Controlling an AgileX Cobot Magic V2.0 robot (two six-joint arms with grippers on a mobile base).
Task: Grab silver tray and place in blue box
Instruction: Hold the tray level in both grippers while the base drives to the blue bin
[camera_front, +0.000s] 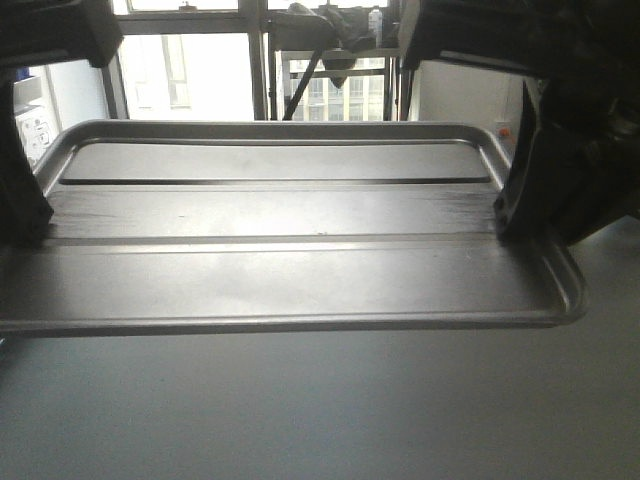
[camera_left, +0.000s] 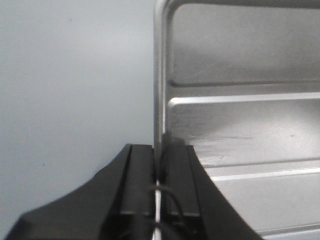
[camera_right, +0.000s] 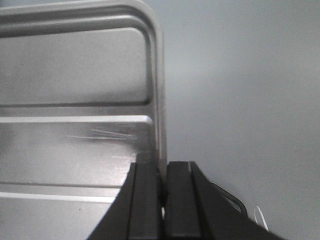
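Held shallow ridged silver metal tray (camera_front: 300, 270) by its end rims with left claw (camera_left: 159, 150) and right claw (camera_right: 164, 167) pinched tight. Finished grasping (blue box unseen); had yet to place it.

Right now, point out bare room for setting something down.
Bare: the grey surface in front of the silver tray's near rim, and outside both short ends. Crowded: the ends themselves, clamped by the left gripper and right gripper.
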